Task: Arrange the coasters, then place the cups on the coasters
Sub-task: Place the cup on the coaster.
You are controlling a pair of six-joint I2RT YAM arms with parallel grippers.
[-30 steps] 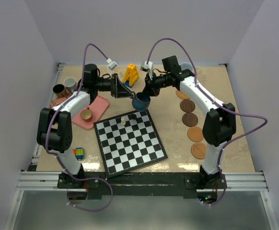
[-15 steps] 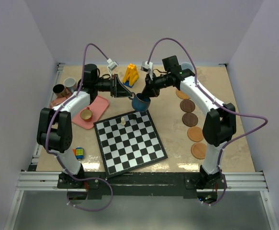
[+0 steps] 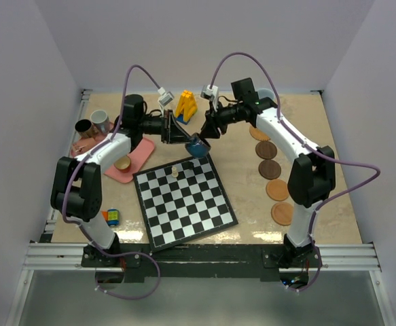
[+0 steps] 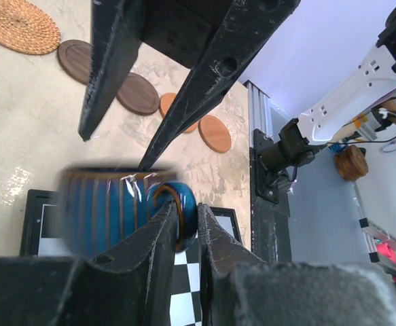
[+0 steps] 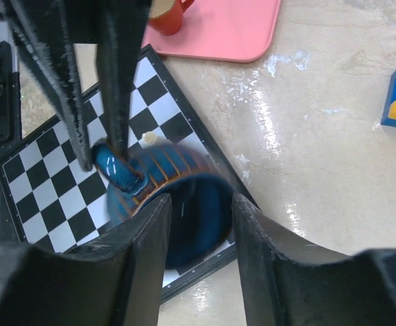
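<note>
A dark teal cup [image 3: 197, 145] with thin stripes hangs over the far edge of the chessboard [image 3: 184, 200]. My left gripper [image 4: 186, 210] is shut on its handle [image 5: 119, 170], coming in from the left. The cup's mouth [image 5: 198, 210] shows between the parted fingers of my open right gripper [image 5: 199, 204], which hovers just beyond it [image 3: 208, 130]. Several coasters [image 3: 270, 168], tan and dark brown, lie in a line along the right side. A tan cup [image 3: 122, 163] sits on the pink tray [image 3: 143, 148]. Dark [image 3: 83, 127] and grey [image 3: 100, 120] cups stand at the far left.
A white chess piece [image 3: 175, 170] stands on the board's far edge. A yellow toy [image 3: 186, 105] is at the back centre, and a small coloured cube [image 3: 112, 216] lies near the left arm's base. A woven mat [image 4: 20, 26] shows in the left wrist view.
My left gripper closed on the teal cup's handle. My right gripper, earlier shut on the cup, has opened. The cup has shifted slightly left with the left arm.
</note>
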